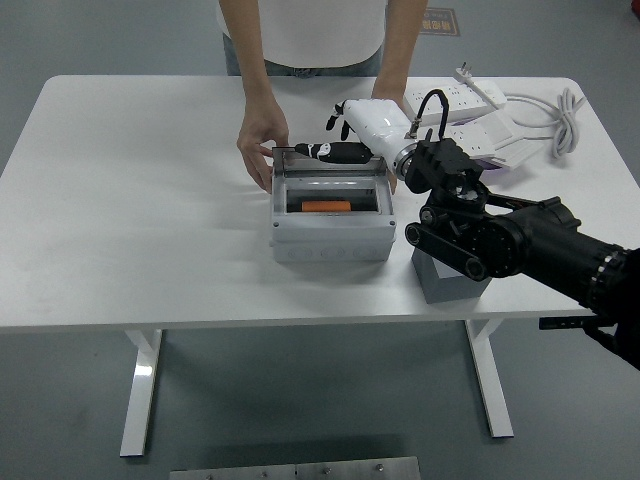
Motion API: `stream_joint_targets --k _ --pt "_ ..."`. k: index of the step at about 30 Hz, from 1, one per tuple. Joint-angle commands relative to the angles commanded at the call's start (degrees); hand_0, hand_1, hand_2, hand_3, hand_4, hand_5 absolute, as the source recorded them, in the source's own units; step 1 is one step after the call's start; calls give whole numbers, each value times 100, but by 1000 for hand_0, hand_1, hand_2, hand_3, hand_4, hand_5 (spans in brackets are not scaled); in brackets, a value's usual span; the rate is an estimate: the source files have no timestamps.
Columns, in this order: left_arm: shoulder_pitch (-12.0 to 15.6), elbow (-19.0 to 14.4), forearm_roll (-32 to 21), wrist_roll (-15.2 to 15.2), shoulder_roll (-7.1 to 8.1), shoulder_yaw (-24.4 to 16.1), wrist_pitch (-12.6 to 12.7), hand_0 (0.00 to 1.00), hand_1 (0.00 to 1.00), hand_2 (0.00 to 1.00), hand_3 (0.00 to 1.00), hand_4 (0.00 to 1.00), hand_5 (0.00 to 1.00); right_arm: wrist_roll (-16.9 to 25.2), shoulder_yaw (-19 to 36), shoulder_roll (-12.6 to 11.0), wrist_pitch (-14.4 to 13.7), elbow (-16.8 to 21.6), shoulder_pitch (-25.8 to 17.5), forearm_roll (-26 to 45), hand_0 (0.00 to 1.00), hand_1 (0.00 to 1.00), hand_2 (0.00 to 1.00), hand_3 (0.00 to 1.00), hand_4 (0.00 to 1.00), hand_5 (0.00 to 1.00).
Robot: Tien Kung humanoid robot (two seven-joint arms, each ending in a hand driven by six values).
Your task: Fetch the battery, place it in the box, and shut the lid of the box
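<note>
A grey box [330, 240] sits at the table's middle with an orange battery [326, 207] lying inside it. Its clear lid [295, 161] is hinged at the back and leans partway forward over the opening. My right hand [333, 152], white with black fingers, reaches in from the right. Its fingers lie stretched out flat against the lid's upper edge and grip nothing. A person at the far side steadies the box, one hand [262, 150] at its back left corner. The person's other hand is at the back right, mostly hidden behind my wrist.
White power strips [470, 98] and a coiled white cable [560, 115] lie at the back right. A grey block [450, 280] stands right of the box, under my right forearm. The white table [130, 200] stretches bare to the left.
</note>
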Motion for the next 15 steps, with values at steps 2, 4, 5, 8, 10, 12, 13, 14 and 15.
stream_joint_targets --k 2,4,5,8,10,12,13,14,15 --pt "3 1 -15 2 1 9 6 443 648 651 656 786 923 1 -13 1 1 -4 -6 12 131 273 474 649 998 998" --pt "6 0 -18 5 3 11 9 443 648 651 656 786 923 2 -33 6 5 -6 -18 22 131 273 474 649 998 998" --pt "8 1 -24 5 5 16 12 442 649 652 656 787 925 1 -49 11 5 -4 -28 24 123 266 468 650 998 998" --pt "10 1 -27 9 6 18 17 442 649 652 656 787 925 -7 -84 21 19 9 -45 24 123 266 468 650 998 998" --pt "11 0 -29 10 6 18 22 442 649 652 656 787 925 -19 -107 21 43 23 -48 26 123 266 468 650 998 998" --pt "13 -2 -27 14 6 16 27 442 648 652 656 788 926 -34 -123 14 68 49 -50 26 123 262 460 649 996 998" --pt "15 -3 -26 16 6 16 30 442 648 652 656 788 926 -50 -124 6 89 71 -50 23 123 262 460 649 996 998" --pt "17 -4 -26 17 5 17 32 442 648 652 656 788 926 -67 -119 -1 107 89 -50 12 123 262 460 649 996 998" --pt "19 -5 -26 20 3 17 34 442 648 652 656 788 926 -90 -109 -10 129 113 -49 2 123 262 460 649 996 998"
